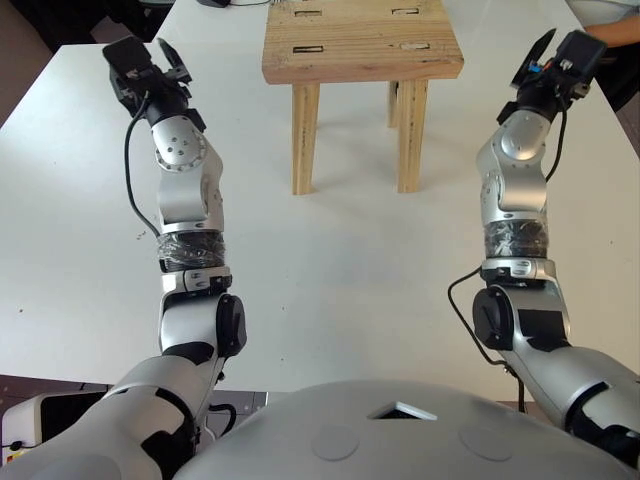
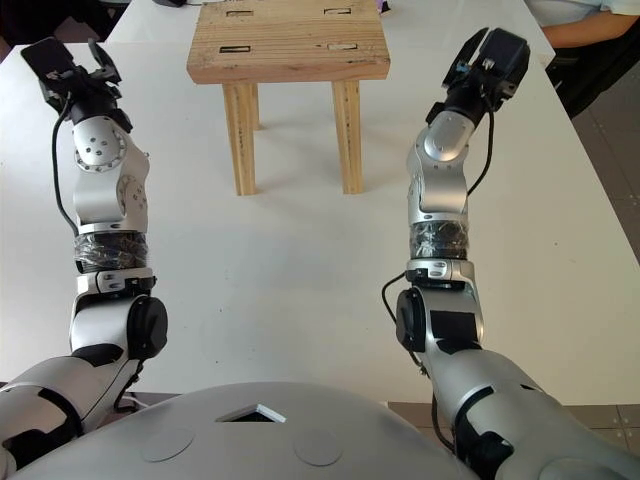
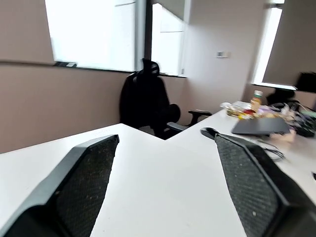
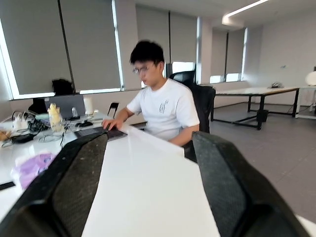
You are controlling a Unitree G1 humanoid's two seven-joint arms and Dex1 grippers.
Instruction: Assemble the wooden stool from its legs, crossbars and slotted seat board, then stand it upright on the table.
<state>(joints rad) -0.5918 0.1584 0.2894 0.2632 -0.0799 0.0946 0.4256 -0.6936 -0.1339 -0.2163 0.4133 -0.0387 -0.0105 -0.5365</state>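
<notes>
Already the stool (image 1: 362, 45) stands upright on the white worktop (image 1: 330, 260), close to the middle of its far edge. Its seat board (image 2: 288, 45) lies level on top, with four small slots (image 1: 308, 48) cut through it, one toward each corner. Two front legs (image 1: 305, 135) run straight down from the board to the worktop, and a rear leg shows partly behind the right-hand one. Whether crossbars join the legs under the seat is hard to make out from above, so that stays uncertain. The left pincer (image 3: 160, 137) is held up over the worktop toward its far left corner, well apart from the stool. It is released: its two dark textured fingers (image 3: 89, 182) are spread wide, with bare white worktop showing between them and nothing in their grasp. The right pincer (image 4: 148, 137) is held up near the worktop's right edge, toward the far right corner, also well apart from the stool. It is released too, its pads (image 4: 79, 182) standing wide of each other and grasping nothing. Both forearms rise from the near edge of the worktop, one on each side of the stool, and neither touches it.
</notes>
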